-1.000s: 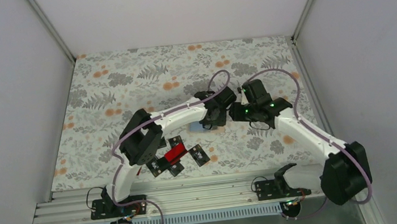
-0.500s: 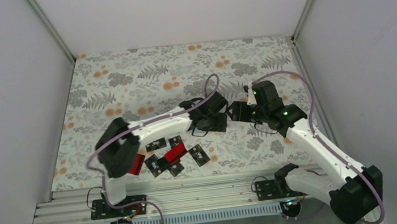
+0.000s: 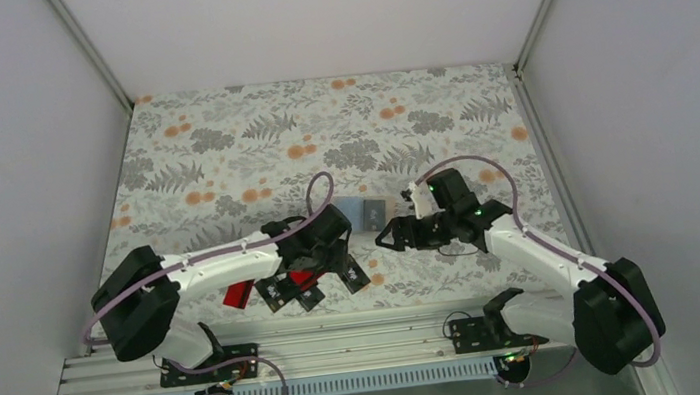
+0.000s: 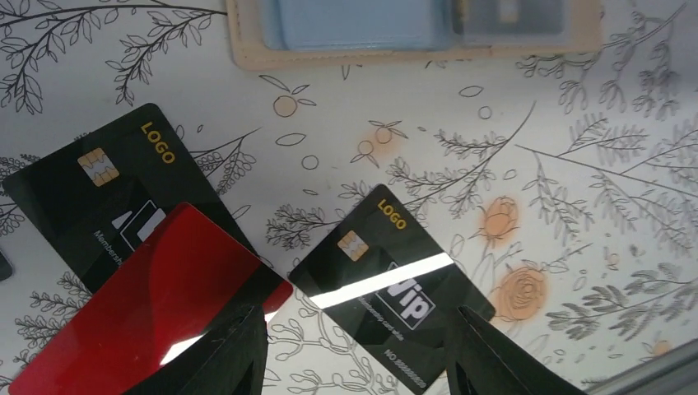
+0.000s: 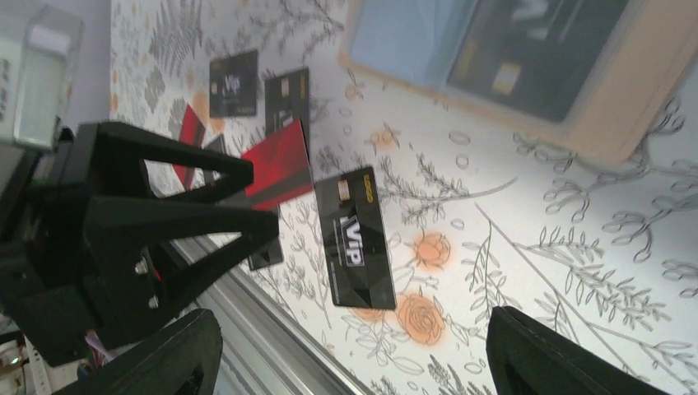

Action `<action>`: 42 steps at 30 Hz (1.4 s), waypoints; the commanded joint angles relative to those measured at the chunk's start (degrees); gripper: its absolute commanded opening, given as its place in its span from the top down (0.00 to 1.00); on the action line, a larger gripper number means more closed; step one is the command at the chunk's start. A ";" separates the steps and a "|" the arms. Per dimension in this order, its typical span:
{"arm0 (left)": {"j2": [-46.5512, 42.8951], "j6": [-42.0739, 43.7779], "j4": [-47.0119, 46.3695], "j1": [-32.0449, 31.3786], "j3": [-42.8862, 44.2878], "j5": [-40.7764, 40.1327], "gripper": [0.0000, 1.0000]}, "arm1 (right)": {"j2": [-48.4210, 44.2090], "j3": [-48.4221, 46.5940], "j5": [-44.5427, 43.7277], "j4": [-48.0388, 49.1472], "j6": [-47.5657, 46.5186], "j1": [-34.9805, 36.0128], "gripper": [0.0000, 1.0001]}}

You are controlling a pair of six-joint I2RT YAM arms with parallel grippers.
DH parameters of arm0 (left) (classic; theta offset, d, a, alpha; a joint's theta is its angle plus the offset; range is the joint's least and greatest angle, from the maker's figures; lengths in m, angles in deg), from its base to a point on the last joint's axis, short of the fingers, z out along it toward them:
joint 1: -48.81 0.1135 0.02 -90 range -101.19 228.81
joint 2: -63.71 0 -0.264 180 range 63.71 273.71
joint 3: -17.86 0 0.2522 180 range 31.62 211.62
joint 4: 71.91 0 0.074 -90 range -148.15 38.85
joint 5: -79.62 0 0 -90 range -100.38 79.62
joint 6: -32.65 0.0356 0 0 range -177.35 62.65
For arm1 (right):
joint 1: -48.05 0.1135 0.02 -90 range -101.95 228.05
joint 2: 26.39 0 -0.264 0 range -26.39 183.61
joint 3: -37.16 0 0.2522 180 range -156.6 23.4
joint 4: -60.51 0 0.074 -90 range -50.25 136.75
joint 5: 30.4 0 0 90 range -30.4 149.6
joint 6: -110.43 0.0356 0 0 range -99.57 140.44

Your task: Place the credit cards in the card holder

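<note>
Though lowered close over the cards (image 3: 277, 292), grips nothing with the left gripper (image 3: 336, 258): jaws half open, empty between. Through the left wrist, shows both fingers (image 4: 234, 358) straddling a black VIP card (image 4: 391, 280), flat on the cloth (image 4: 576, 164). At 9 o'clock of that card, a red card (image 4: 156, 304), overlapping the near corner of a black LOGO card (image 4: 82, 193). At 12 o'clock, apart from all three, the holder (image 4: 370, 56): lying open, tan rim around light blue pockets.

From above, places the holder at 1 o'clock of the left gripper and 11 o'clock of the right gripper (image 3: 389, 238), near both, touched by neither. Right gripper open wider, holding nothing, hanging just beside the holder's near edge, tips pointing toward 9 o'clock.

Through the right wrist, reveals a dark card (image 5: 527, 45) already tucked in one pocket of the holder, gold chip showing; other half plain blue. Toward 7 o'clock of the holder, the VIP card alone on the cloth. Farther out toward 9 o'clock, the red card and two more black cards (image 5: 233, 82), side by side. In the top view, a second red card (image 3: 237, 294) at the 9 o'clock end of the spread, just short of the rail (image 3: 341, 324).
</note>
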 commanded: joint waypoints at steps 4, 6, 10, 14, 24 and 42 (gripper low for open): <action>3.35 5.88 -7.71 0.39 1.01 -1.69 0.46 | 1.05 4.33 0.13 0.51 1.58 2.22 0.19; 5.20 7.81 -9.78 0.97 1.84 -0.59 0.46 | 1.39 5.26 -0.08 -1.26 1.88 2.48 0.19; 9.38 10.58 -12.61 2.61 2.93 2.16 0.46 | 0.10 7.12 1.44 -3.27 3.01 3.07 0.19; 12.58 11.58 -14.03 3.28 2.81 3.34 0.47 | -1.82 7.36 1.62 -4.97 3.68 3.28 0.18; 11.44 7.65 -17.20 2.02 -3.72 7.07 0.49 | -3.61 7.18 3.38 -7.93 4.32 3.91 0.18; 9.11 5.68 -18.74 -4.83 -7.11 8.49 0.52 | -2.84 9.38 5.23 -9.19 3.89 5.61 0.15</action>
